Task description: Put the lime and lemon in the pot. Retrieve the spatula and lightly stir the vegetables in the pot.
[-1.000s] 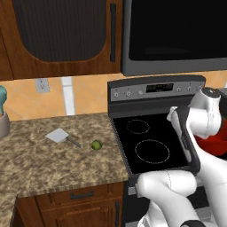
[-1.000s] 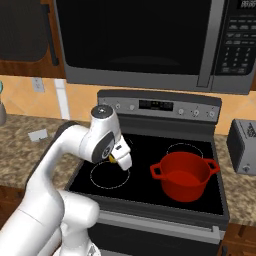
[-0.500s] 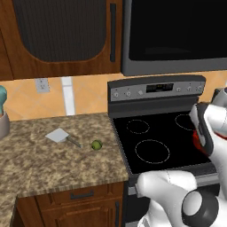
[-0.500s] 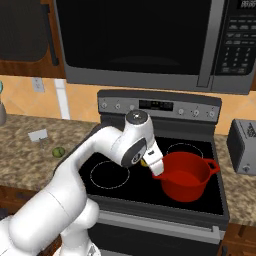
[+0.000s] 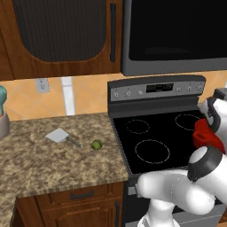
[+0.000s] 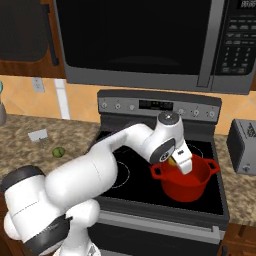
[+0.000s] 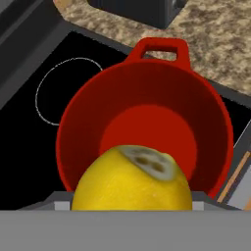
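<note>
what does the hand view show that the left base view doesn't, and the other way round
Hand view: the lemon gripped at the fingertips, directly above the open, empty inside of the red pot, plus one of the pot's loop handles and a grey toaster on the counter beyond it.

Left base view: the lime lying on the granite counter left of the stove, the spatula just left of it and apart from it, and the stove's control panel.

Both: the pot, and the black cooktop with its burner rings.
</note>
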